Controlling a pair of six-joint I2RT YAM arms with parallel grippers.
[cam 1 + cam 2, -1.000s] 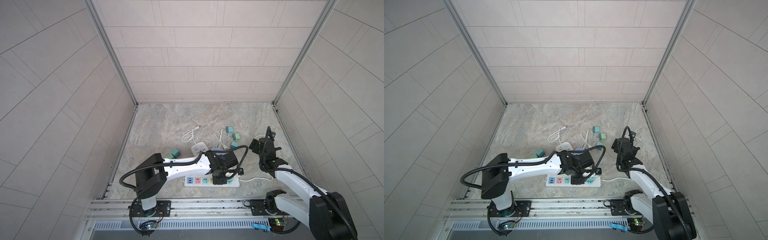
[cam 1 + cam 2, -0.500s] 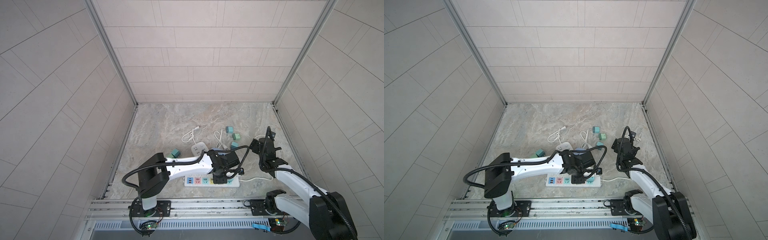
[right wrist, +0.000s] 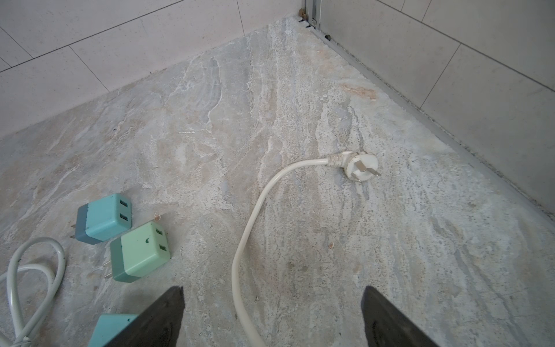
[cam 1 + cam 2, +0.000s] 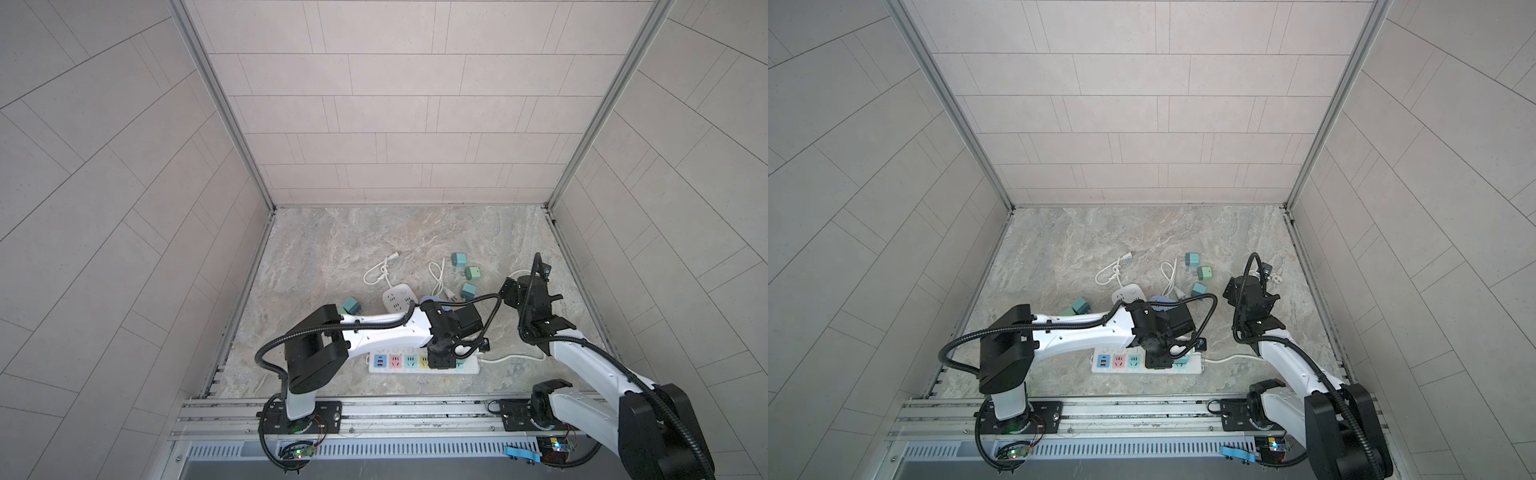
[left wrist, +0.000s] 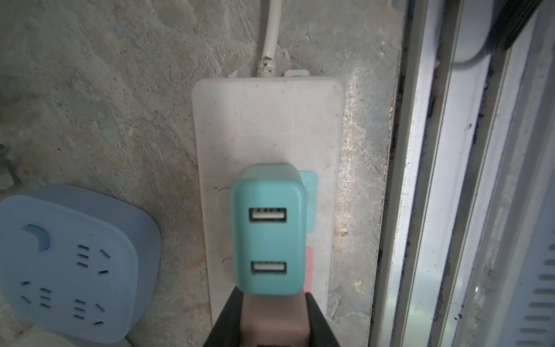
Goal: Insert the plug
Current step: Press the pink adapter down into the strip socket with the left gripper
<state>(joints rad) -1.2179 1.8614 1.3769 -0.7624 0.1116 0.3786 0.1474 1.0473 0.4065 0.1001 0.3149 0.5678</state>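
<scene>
- The plug point(image 5: 268, 228), a teal block with two USB ports facing up, sits over the coloured sockets of the power strip point(image 5: 264, 120). Whether its prongs are seated cannot be told.
- The left fingers point(image 5: 228, 315) are closed tight on the plug, pinching its two sides. In both top views they point straight down onto the strip.
- The power strip lies at 6 o'clock on the bench point(image 4: 332, 241), close to the front rail point(image 4: 374, 409), with its long side running across.
- Blue, pink, teal and yellow sockets show on the 9 o'clock side of the fingers.
- The strip's white cable point(image 4: 511, 356) leaves from its 3 o'clock end.
- At 12 o'clock from the strip, partly under the left arm, lies a blue adapter point(image 5: 72, 264). A white adapter point(image 4: 400, 297) lies just to its left.
- At 10 o'clock a teal charger point(image 4: 351, 305) and a green one rest beside the arm's elbow.
- At 1 o'clock lie three loose chargers: a far teal charger point(image 4: 459, 259), a green charger point(image 4: 473, 273) and a near teal charger point(image 4: 468, 291).
- A looped cord point(image 4: 436, 274) lies beside those three, and a knotted cord point(image 4: 380, 272) lies at 11 o'clock.
- The right fingers point(image 3: 163, 315) are spread wide and hold nothing, hovering at 2 o'clock from the strip.
- Below them a white lead point(image 3: 240, 255) curves to a mains connector point(image 3: 360, 166) lying on the bench near the far right corner.
</scene>
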